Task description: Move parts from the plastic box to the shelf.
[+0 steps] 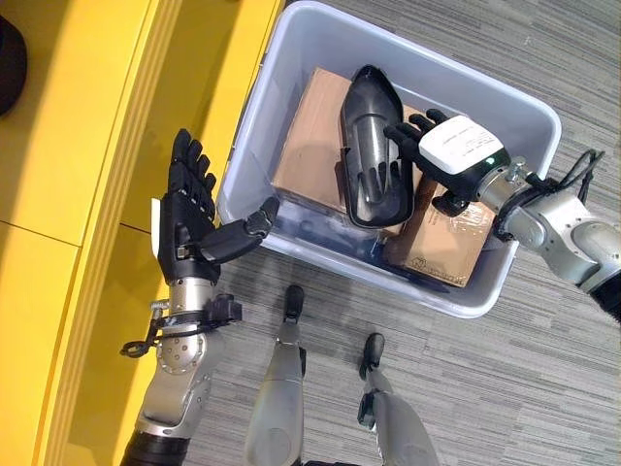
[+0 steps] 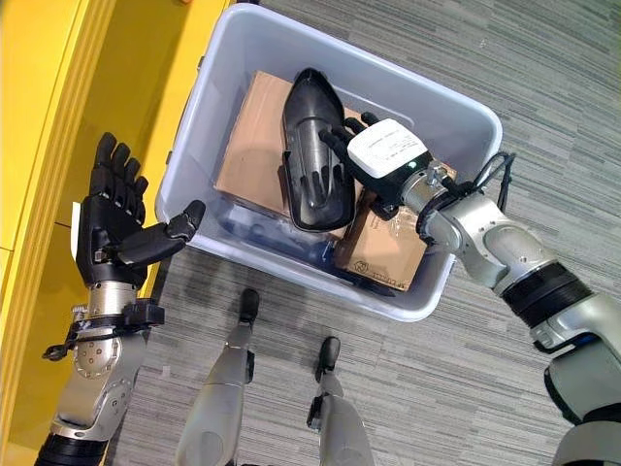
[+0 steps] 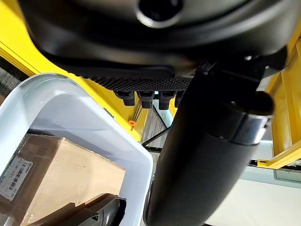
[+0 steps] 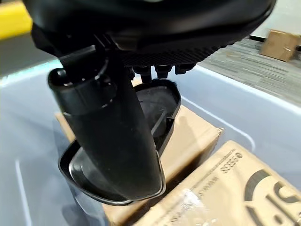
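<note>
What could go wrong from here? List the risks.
1. The right hand holds straight fingers above the black shell part without curling round it, and the part may slip when lifted.
2. The part rests on a cardboard box in the plastic box and could tip off it.
3. The open left hand hovers beside the box, not supporting anything.

A plastic box (image 1: 250,116) stood on the floor (image 1: 543,369), right of the shelf (image 1: 68,126). Inside, a black part (image 1: 369,146) lay on one of two cardboard boxes (image 1: 315,126), the other toward the box's right edge.
</note>
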Robot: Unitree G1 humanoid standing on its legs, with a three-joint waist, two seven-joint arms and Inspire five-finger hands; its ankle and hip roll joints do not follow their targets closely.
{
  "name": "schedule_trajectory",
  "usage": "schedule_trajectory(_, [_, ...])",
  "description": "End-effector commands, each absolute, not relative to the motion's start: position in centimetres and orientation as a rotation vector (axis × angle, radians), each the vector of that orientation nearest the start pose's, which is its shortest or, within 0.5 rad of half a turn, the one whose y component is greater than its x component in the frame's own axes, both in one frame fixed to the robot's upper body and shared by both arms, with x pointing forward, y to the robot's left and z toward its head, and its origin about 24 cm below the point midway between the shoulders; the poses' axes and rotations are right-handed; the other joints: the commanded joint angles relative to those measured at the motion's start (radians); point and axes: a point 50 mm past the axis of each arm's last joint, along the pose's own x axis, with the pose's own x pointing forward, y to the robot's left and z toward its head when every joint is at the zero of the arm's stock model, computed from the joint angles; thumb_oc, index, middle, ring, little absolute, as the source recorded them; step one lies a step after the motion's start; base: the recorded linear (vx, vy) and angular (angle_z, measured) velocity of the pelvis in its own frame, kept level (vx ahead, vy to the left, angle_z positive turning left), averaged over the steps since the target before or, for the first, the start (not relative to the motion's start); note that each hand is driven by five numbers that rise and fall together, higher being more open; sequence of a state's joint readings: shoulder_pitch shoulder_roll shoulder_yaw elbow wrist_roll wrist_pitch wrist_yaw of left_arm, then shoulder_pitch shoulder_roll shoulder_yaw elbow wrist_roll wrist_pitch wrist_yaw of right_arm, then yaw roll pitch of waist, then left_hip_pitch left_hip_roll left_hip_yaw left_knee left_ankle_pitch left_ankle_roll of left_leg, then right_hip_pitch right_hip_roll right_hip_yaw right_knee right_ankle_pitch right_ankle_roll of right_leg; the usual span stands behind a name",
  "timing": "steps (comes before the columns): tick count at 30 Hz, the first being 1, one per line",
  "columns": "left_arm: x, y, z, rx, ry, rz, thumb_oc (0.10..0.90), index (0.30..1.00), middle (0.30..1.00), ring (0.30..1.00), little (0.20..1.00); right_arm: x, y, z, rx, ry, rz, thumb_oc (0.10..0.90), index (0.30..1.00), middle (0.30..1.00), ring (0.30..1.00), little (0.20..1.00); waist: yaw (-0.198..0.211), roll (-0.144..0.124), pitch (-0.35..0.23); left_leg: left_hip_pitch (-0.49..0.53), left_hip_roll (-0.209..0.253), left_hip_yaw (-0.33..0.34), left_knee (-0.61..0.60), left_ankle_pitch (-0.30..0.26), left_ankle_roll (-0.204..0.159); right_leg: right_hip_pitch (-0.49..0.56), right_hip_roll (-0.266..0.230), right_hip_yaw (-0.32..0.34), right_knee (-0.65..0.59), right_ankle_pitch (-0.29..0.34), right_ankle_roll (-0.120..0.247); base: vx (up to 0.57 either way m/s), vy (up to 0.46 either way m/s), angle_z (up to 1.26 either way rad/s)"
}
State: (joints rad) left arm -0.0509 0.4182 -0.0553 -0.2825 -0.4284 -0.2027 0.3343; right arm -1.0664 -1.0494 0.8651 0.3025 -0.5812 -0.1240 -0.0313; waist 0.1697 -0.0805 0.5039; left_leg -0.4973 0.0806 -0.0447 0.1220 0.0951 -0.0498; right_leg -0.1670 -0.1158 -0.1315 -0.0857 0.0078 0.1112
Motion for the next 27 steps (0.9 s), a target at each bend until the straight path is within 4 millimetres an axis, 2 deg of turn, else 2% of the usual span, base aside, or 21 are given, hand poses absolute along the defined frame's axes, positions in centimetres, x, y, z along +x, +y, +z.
schedule_trajectory(1, [22.0, 20.0, 19.2, -0.098, -0.760, 0.049, 0.900, 1.000, 1.000, 1.000, 1.000, 35.2, -18.1, 29.9, -2.019, -0.702, 0.099, 0.900, 1.000, 1.000, 1.000, 1.000, 0.003, -0.047, -0.058, -0.094, 0.052, -0.003, 0.038, 0.041, -0.056, 0.171, -0.061, -0.047, 0.000, -0.100, 0.033, 0.00, 0.000, 0.00])
schedule_trajectory(13, [21.9, 19.8, 19.2, -0.115, -0.759, 0.031, 0.900, 1.000, 1.000, 1.000, 1.000, 36.0, -18.3, 31.8, -2.146, -0.657, 0.070, 0.900, 1.000, 1.000, 1.000, 1.000, 0.018, -0.043, -0.033, -0.138, 0.038, -0.015, 0.044, 0.043, -0.054, 0.154, -0.060, -0.057, -0.002, -0.099, 0.038, 0.01, -0.010, 0.03])
schedule_trajectory(18, [21.9, 19.6, 19.3, -0.128, -0.767, 0.027, 0.900, 1.000, 1.000, 1.000, 1.000, 36.3, -18.6, 31.9, -2.179, -0.620, 0.069, 0.900, 1.000, 1.000, 1.000, 1.000, 0.022, -0.043, -0.023, -0.156, 0.031, -0.022, 0.049, 0.040, -0.052, 0.145, -0.059, -0.062, -0.002, -0.099, 0.041, 0.02, -0.007, 0.04])
schedule_trajectory(27, [21.8, 19.4, 19.1, -0.142, -0.763, 0.025, 0.900, 1.000, 1.000, 1.000, 1.000, 37.0, -20.9, 29.9, -2.286, -0.431, 0.150, 0.900, 1.000, 1.000, 1.000, 1.000, 0.038, -0.047, 0.002, -0.202, 0.009, -0.043, 0.064, 0.032, -0.051, 0.135, -0.057, -0.085, -0.002, -0.105, 0.048, 0.02, -0.005, 0.12])
